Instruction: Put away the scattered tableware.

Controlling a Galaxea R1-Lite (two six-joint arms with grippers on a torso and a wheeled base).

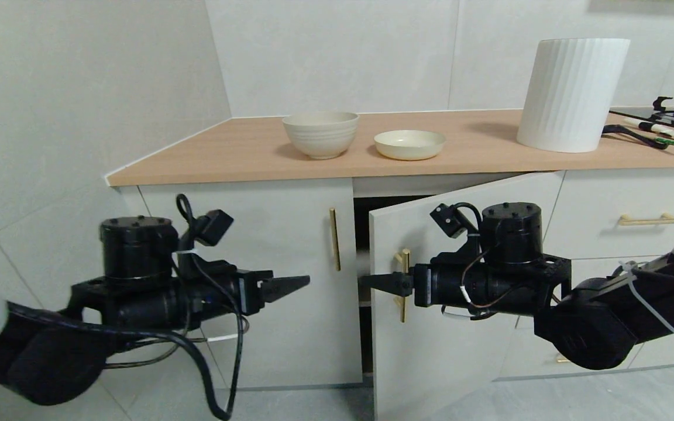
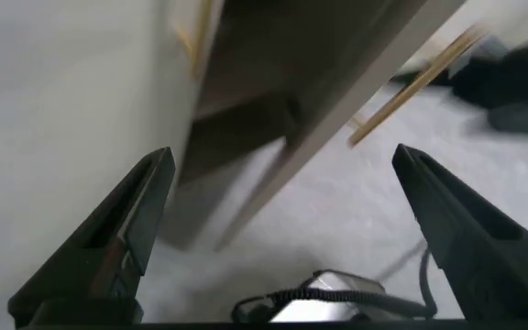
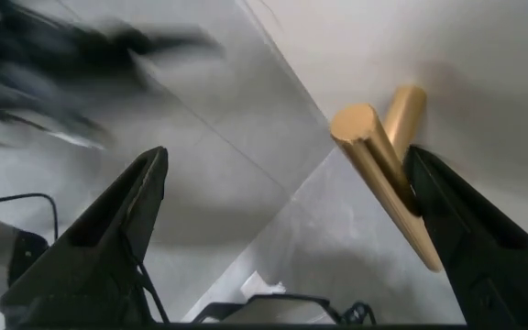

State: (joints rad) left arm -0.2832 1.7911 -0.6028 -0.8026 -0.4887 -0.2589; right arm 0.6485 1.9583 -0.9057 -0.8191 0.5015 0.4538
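Little looks done so far: the bowl and the shallow dish sit near each other, apart, on the table, neither yet stowed, while below them the cupboard's right door stands partly ajar and its left door is shut. The right hand is spread wide at the ajar door's brass handle, the bar just beside one finger and not clamped, and the left hand, likewise wide and holding nothing, hangs before the shut door. By my judgement the door needs opening further, then both pieces need carrying inside.
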